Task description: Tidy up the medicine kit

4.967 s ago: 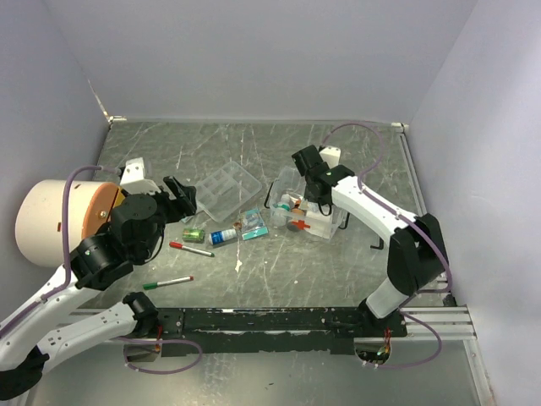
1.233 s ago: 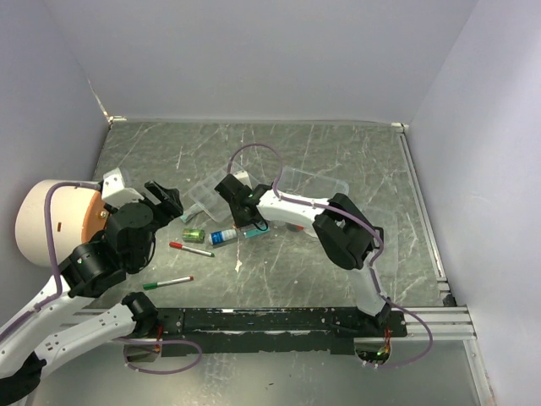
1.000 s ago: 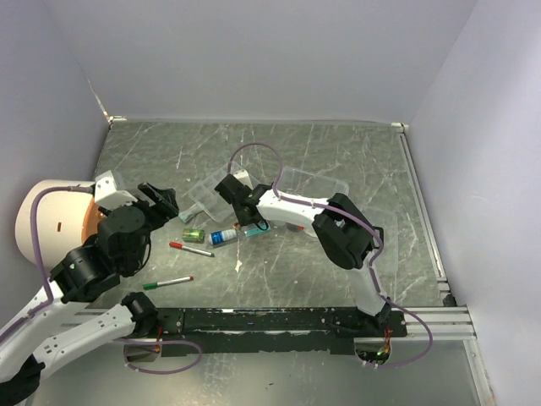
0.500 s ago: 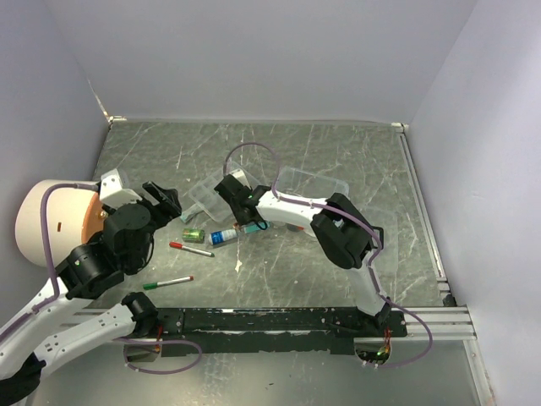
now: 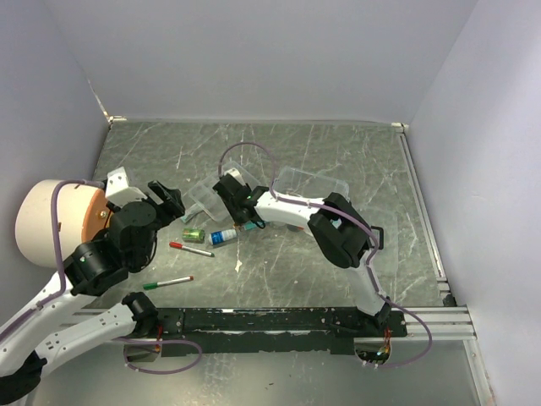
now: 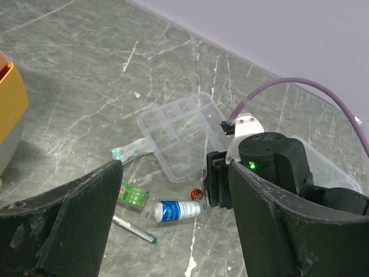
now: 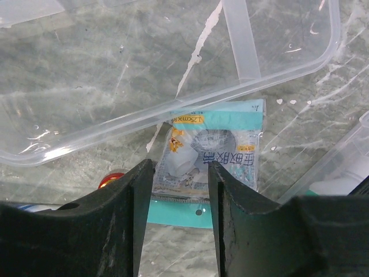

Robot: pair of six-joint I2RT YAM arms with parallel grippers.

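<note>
Lilac walls (image 5: 254,59) enclose a grey-green marbled tabletop (image 5: 355,152).

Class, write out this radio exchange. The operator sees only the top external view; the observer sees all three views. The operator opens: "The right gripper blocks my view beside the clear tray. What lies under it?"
Observer: A teal and white packet, lying flat below the right gripper, at the edge of a clear container.
Operator: Is it gripped?
Observer: It doesn't look so. The fingers stand apart, with the packet showing in the gap between them.
Operator: Anything small nearby?
Observer: A small red ring sits beside the white bottle, plain in the left wrist view.
</note>
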